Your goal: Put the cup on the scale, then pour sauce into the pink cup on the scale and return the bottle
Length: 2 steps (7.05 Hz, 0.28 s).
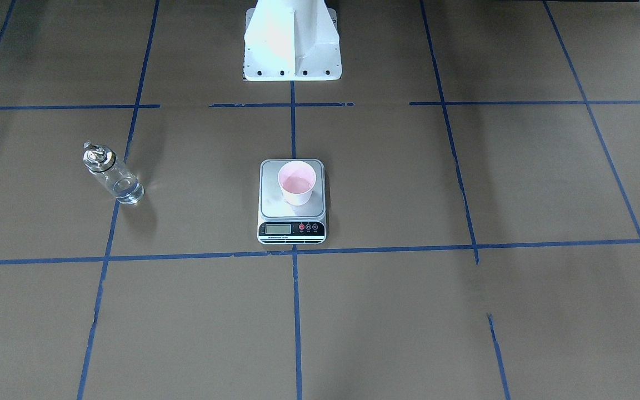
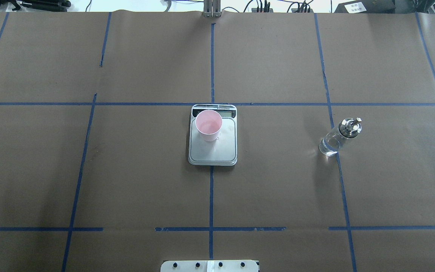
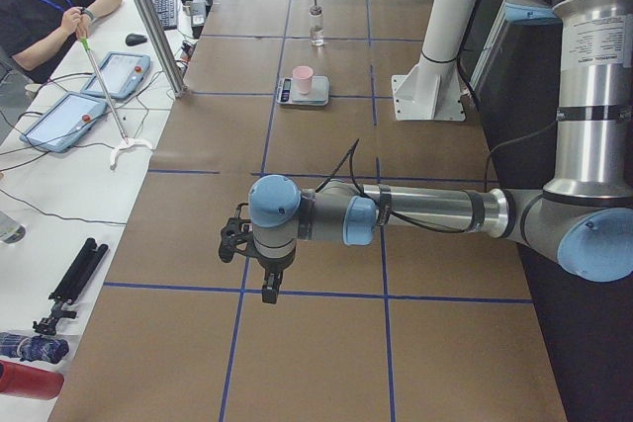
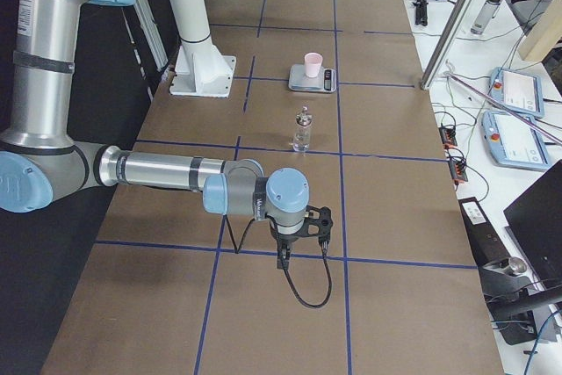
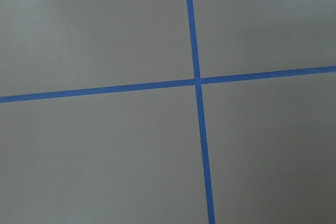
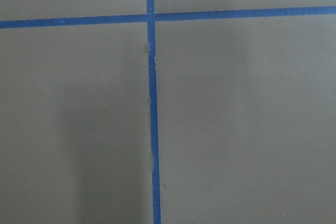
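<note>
Now | cup [image 1: 296, 189] pale pink, upright on scale [image 1: 274, 206] | bottle [image 1: 112, 175] clear, well apart | both jaws: empty

On the brown paper-covered bench [image 1: 464, 311]: three loose things, two arms.
One small pale pink tapered cup [image 1: 296, 189], one flat silver-grey kitchen scale [image 1: 273, 206], one clear glass bottle with a silver spout [image 1: 110, 174]; two grey-and-blue arms [image 3: 425, 212], each bearing one black tool: the left tool [image 3: 265, 284] and the right tool [image 4: 299, 239].
</note>
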{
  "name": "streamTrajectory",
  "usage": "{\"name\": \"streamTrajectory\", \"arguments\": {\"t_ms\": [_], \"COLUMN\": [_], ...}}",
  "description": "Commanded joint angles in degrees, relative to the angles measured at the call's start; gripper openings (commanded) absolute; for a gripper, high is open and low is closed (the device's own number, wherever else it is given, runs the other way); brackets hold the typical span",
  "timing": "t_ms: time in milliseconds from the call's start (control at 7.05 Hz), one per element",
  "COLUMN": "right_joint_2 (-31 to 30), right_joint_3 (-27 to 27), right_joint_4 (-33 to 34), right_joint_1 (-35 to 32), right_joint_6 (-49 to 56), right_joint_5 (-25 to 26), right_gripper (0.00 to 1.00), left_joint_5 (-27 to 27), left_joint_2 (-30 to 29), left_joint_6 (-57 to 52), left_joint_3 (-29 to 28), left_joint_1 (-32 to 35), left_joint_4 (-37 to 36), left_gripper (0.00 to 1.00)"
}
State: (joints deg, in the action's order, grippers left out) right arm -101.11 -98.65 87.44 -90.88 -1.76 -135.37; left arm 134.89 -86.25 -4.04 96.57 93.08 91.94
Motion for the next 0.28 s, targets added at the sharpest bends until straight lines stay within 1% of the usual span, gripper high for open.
{"name": "streamTrajectory", "arguments": {"t_ms": [0,142], "right_joint_2": [-0.2,-0.2], "right_joint_3": [0.2,0.2], "right_joint_4": [-1.8,-1.8], "right_joint_1": [0.0,0.0], "right_joint_6": [-0.1,-0.1], "right_joint_5": [-0.1,-0.1], "right_gripper": [1.0,1.0], "left_joint_5": [-0.1,-0.1], "left_joint_2": [0.2,0.2], "left_joint_6": [0.0,0.0], "left_joint_3": [0.1,0.1], "left_joint_1": [0.0,0.0], "left_joint_4": [0.0,0.0], "left_gripper": [1.0,1.0]}}
